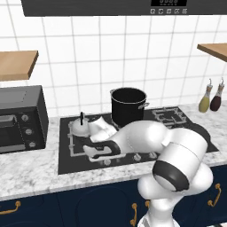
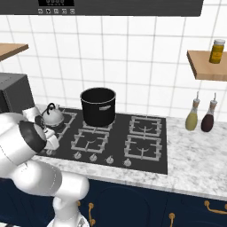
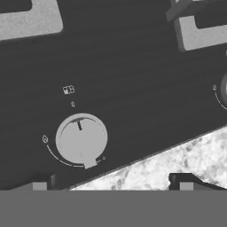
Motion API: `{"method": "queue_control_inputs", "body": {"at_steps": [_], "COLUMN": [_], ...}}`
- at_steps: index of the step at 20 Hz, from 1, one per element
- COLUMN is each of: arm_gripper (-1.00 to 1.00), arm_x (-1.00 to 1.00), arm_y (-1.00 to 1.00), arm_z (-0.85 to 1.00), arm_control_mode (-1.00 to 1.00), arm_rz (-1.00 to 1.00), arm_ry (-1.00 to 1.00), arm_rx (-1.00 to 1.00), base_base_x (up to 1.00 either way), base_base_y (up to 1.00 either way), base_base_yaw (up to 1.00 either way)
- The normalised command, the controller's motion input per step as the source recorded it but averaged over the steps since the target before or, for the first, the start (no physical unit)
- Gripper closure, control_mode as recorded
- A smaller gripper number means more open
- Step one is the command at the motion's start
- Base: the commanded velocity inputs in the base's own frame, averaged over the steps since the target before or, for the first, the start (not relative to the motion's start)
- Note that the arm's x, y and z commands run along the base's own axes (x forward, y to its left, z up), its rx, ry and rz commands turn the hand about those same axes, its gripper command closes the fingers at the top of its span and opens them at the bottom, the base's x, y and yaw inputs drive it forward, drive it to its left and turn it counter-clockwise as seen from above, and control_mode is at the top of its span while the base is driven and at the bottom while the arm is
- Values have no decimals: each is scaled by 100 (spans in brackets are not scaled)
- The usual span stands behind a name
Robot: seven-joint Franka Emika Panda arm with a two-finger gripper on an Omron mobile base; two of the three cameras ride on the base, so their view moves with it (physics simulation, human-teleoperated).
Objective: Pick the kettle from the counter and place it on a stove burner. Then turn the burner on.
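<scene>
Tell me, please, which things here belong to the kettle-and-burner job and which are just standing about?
Job: kettle on the stove burner; knob below the end effector; counter.
Standing about: stockpot, two bottles, toaster oven, jar.

Place: a home kitchen.
Evidence: hob (image 2: 119,137) centre frame, stockpot (image 2: 98,106) on it, tiled wall (image 2: 146,66) behind, oven (image 1: 20,117) at left, bottles (image 2: 200,116) at right.
</scene>
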Motion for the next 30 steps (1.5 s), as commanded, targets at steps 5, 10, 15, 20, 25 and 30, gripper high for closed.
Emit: {"method": "queue_control_inputs", "body": {"at_steps": [5,10,15,20,25,30], "arm_gripper": [-100,-100,-100,-100,-100,-100], "arm_x": [20,29,24,20,15,6], "arm_y": [0,0,0,0,-11,-41], "arm_z": [-21,-11,-18,-34,-33,-31], "arm_control_mode": [-100,-100,-100,-100,-100,-100], "arm_rz": [0,0,0,0,0,0], "arm_ry": [0,0,0,0,0,0], "arm_rx": [-1,0,0,-1,0,6], "base_base_x": [0,0,0,0,0,0], "base_base_y": [0,0,0,0,0,0], "base_base_yaw": [0,0,0,0,0,0]}}
